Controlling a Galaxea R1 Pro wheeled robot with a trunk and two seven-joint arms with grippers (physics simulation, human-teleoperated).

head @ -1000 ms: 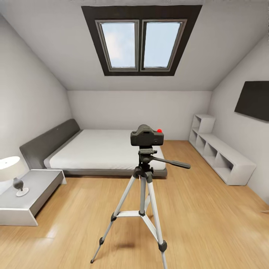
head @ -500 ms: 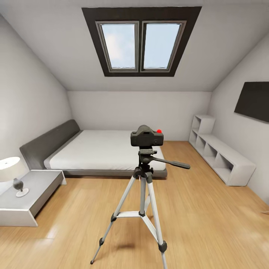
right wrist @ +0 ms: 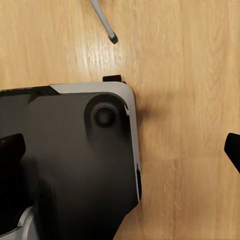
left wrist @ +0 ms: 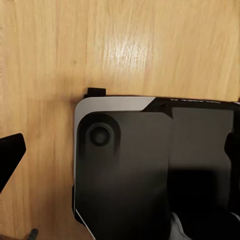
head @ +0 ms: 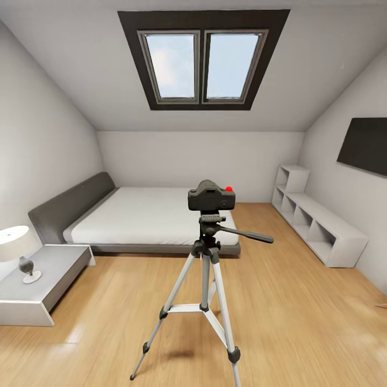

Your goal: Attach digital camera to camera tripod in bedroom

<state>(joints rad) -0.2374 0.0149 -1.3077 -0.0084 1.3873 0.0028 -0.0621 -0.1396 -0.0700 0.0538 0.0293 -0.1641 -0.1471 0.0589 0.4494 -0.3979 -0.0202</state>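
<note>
While your head view looks across the bedroom, the digital camera (head: 211,196) sits on top of the camera tripod (head: 205,274), centre of the frame, lower half, legs spread on the wood floor (head: 301,322). The grey bed (head: 145,217) lies behind it, centre left. Your wrist views look down at the robot's dark base (left wrist: 150,170) over the floor; you cannot tell either gripper's jaw state

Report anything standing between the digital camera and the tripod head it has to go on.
Nothing visible does: the digital camera already sits directly on top of the camera tripod, with no gap or object between them.
</note>
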